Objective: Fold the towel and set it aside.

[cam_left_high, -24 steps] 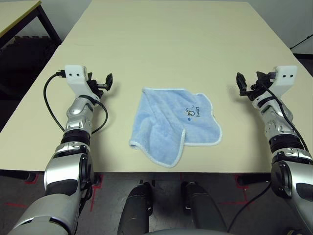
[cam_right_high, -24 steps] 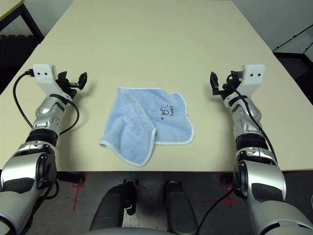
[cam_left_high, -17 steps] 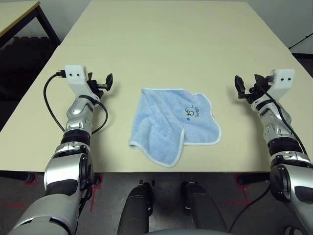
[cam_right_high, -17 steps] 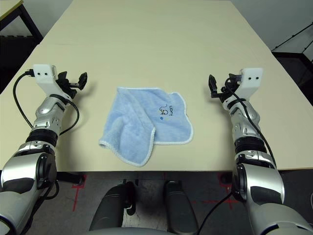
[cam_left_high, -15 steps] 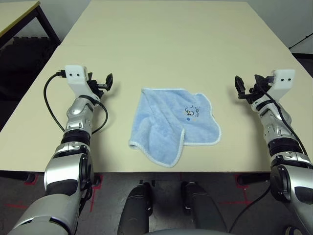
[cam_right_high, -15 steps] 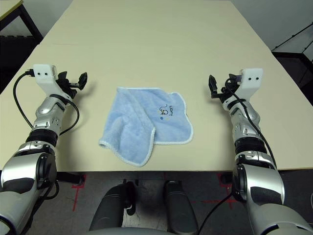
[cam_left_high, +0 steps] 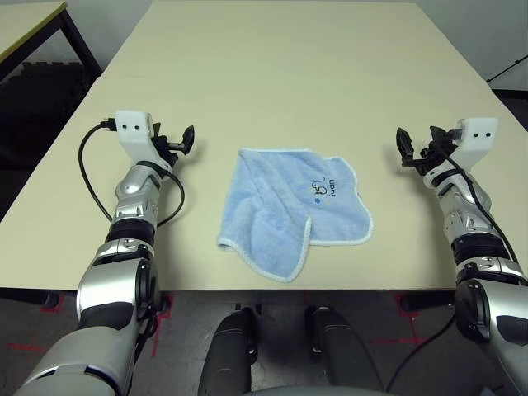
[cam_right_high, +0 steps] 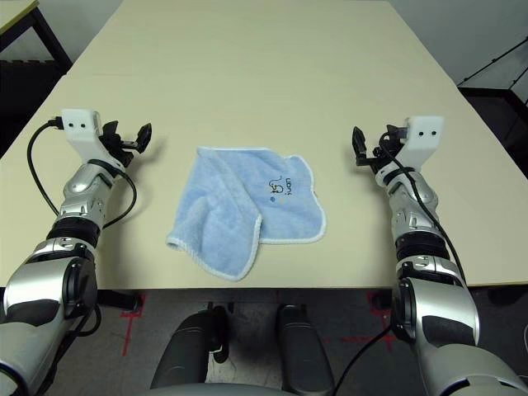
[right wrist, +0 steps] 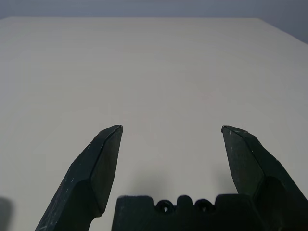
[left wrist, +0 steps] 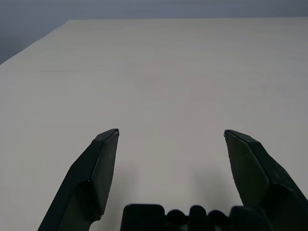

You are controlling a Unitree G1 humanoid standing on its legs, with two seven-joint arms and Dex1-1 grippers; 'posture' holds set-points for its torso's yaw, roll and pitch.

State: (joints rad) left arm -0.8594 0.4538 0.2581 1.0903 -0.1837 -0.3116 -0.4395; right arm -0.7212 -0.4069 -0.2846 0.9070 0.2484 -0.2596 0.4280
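The towel (cam_left_high: 293, 211) lies near the front edge of the table (cam_left_high: 272, 74), right between the two arms, and it is a rumpled affair: one flap is doubled over along the side nearer the left arm, its whitish edging running diagonally down to a point close to the table's front edge, while the printed logo faces up on the flat part nearer the right arm. Not a tidy fold by my reckoning, so the real folding looks to be ahead.

The left gripper (cam_left_high: 183, 140) hovers off to one side of the cloth, well apart from it, its two black fingers spread wide with nothing between them (the wrist view shows bare tabletop through the gap). The right gripper (cam_left_high: 415, 146) mirrors it on the other side, likewise spread and empty, likewise clear of the fabric.

Why this stance? Both arms flank the towel with a fairly symmetrical pose, jaws ready, which reads as a staging posture: each gripper is placed to come inward and pinch a corner or edge on its own side. Neither touches anything yet.
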